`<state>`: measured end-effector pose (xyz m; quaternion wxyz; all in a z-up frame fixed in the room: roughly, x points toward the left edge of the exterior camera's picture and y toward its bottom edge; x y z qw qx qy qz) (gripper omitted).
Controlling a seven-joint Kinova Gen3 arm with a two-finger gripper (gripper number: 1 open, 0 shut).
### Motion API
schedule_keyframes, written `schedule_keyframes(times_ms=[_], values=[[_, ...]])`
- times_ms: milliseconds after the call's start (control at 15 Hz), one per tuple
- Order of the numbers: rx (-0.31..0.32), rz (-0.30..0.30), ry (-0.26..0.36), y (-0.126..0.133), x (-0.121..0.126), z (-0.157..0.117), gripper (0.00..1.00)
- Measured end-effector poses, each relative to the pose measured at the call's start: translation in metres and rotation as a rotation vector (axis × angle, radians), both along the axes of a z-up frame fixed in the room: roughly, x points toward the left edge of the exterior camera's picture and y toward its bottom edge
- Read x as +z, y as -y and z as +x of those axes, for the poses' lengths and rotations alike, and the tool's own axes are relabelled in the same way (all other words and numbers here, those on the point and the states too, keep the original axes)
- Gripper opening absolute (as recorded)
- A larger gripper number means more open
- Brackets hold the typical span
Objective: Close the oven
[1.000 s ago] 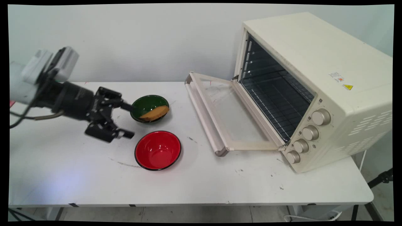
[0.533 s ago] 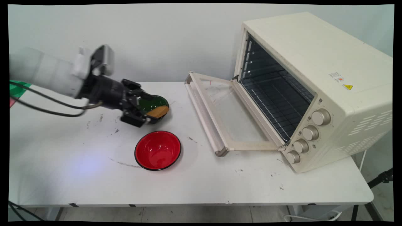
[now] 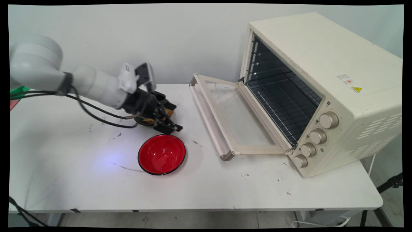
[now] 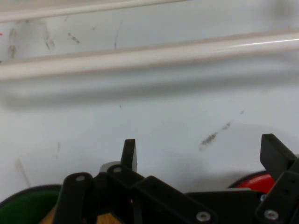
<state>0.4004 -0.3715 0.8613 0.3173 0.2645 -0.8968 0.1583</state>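
Note:
My gripper (image 3: 175, 118) hangs open over a green bowl (image 3: 139, 120) at the table's middle left, and nothing sits between its fingers. Arm and hand cover most of that bowl. A tan slice of bread (image 3: 169, 112) lies in it and peeks out beside the hand. In the hand view the gripper (image 4: 202, 154) points toward the oven door's handle bar (image 4: 140, 56). The green bowl (image 4: 25, 205) and the bread (image 4: 108, 218) show at the bottom left, behind the linkage. A red bowl (image 3: 162, 154) stands empty just in front of the hand, with its rim (image 4: 248, 181) at the lower right.
A cream toaster oven (image 3: 322, 80) stands at the right with its glass door (image 3: 238, 119) folded down flat onto the table, rack bare inside. Black cables hang from the arm over the table's left part.
The arm has swung rightward and down toward the table, from left of the green bowl to over it, and now hides most of it. The fingers have stayed apart. The bowls have not moved.

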Motion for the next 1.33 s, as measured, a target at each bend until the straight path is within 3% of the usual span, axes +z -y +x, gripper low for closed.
schedule_keyframes(times_ms=[267,333,933,1333], values=[[-0.002,0.007,0.009,0.020,-0.023,-0.025,1.00],[-0.002,0.008,0.009,0.025,-0.028,-0.031,0.00],[-0.026,-0.005,-0.014,0.050,-0.048,-0.062,0.00],[-0.052,-0.047,-0.100,0.053,-0.024,-0.068,0.00]])
